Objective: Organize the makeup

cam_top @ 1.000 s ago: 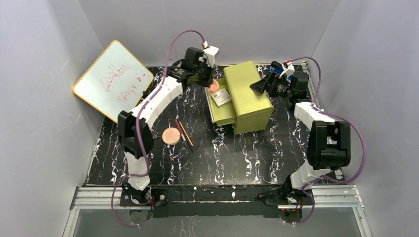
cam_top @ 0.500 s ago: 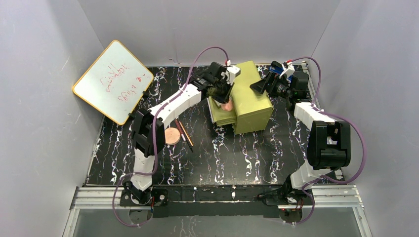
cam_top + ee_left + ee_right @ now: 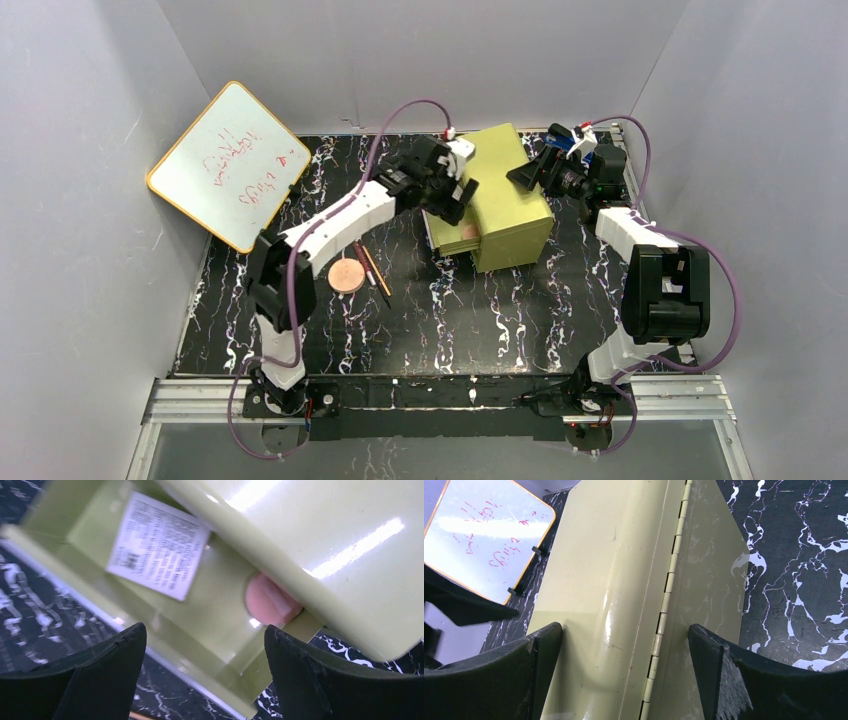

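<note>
The small pink disc (image 3: 270, 600) lies in the open drawer (image 3: 210, 630) of the yellow-green box (image 3: 505, 200), partly under the box's body, beside the white square palette (image 3: 157, 545). My left gripper (image 3: 205, 630) hangs open just above the drawer with nothing between its fingers; from above it (image 3: 456, 208) covers the palette. The larger copper-pink disc (image 3: 347, 275) and two thin pencil-like sticks (image 3: 372, 268) lie on the black marbled table to the left of the box. My right gripper (image 3: 625, 630) is open at the box's hinged back edge (image 3: 664, 595).
A yellow-rimmed whiteboard (image 3: 230, 165) leans against the left wall at the back. The box stands at the back centre-right of the table (image 3: 480, 320), with my right arm (image 3: 655, 270) along the right edge. Grey walls close in three sides.
My left gripper carried the small pink disc from the drawer's back left over the drawer, then opened. The disc now lies in the drawer. The right arm has not moved.
</note>
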You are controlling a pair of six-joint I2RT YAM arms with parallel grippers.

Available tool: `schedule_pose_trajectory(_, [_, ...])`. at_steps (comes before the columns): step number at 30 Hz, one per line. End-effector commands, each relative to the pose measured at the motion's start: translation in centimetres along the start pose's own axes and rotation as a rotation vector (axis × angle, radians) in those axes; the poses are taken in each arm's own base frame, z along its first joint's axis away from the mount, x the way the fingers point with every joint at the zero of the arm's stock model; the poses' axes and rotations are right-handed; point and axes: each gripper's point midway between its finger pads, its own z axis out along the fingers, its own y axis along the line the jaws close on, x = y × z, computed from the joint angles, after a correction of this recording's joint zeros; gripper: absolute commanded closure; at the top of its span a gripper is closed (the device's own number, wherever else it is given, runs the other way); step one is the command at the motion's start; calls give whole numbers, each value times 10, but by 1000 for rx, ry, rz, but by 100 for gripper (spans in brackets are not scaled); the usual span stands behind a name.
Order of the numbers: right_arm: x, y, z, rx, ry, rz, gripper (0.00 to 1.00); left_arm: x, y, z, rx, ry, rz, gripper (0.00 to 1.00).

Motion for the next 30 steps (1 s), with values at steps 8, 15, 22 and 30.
schedule_pose_trajectory(8, [83, -42, -12, 141, 229, 103, 0, -20, 102, -134, -202, -233, -119, 22])
schedule_pose_trajectory(15, [85, -44, -11, 138, 229, 107, 0, 97, 137, -144, -355, 19, -230, 26])
schedule_pose_trajectory(22, [85, -43, -9, 128, 228, 111, 0, 178, 152, -130, -373, 151, -396, 56])
schedule_pose_trajectory(30, [83, -41, -10, 122, 224, 109, 0, 239, 150, -89, -275, 290, -547, 65])
